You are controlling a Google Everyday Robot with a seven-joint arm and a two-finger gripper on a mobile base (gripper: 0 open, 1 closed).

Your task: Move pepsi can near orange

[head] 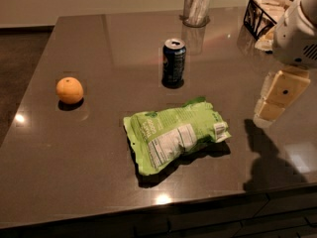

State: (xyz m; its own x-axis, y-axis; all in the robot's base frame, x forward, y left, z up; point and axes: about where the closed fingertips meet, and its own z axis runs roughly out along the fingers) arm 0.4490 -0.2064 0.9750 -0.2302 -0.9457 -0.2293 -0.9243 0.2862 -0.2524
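The pepsi can (174,62) stands upright near the middle back of the dark table, dark blue with a silver top. The orange (69,90) sits alone at the left side of the table, well apart from the can. My gripper (270,110) hangs above the right side of the table, to the right of the can and lower in view, holding nothing. Its cream fingers (281,89) point down and to the left.
A light green crinkled chip bag (174,136) lies in front of the can. A clear glass cup (196,6) with white items stands at the back. A black wire basket (262,15) is at the back right. The table's front edge (148,212) runs along the bottom.
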